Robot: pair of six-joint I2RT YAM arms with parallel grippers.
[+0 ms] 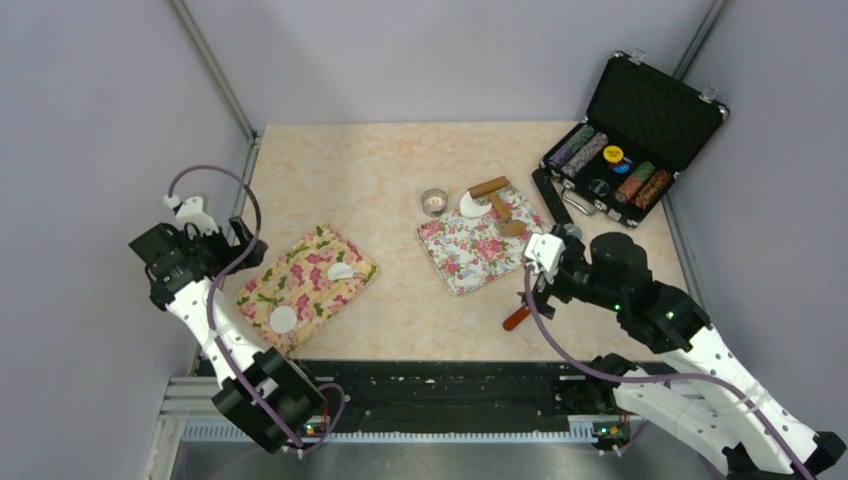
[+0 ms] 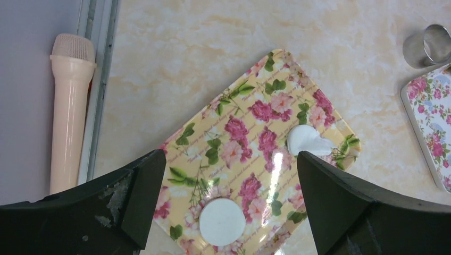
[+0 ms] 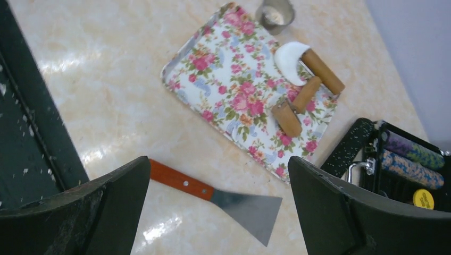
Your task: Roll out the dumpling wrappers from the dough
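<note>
Top external view: we see two dumpling wrappers [image 1: 283, 319] lying on the yellow floral tray [image 1: 300, 262], one round, one crumpled. Left gripper [image 2: 230, 155] and right gripper [image 3: 218, 159] both gape wide, empty; spatula [image 3: 247, 210] lies under the right.

On the yellow floral tray [image 2: 239, 127], a round wrapper [image 2: 222, 221] is laid flat near the near corner: thin, white, unbroken. Well apart from it, a crumpled wrapper [image 2: 307, 141] with one folded edge is seen towards the far right edge. A half-moon wrapper [image 3: 290, 57] is laid at the pink floral tray's [image 3: 223, 79] far edge, touching the wooden roller [image 3: 322, 70].
</note>
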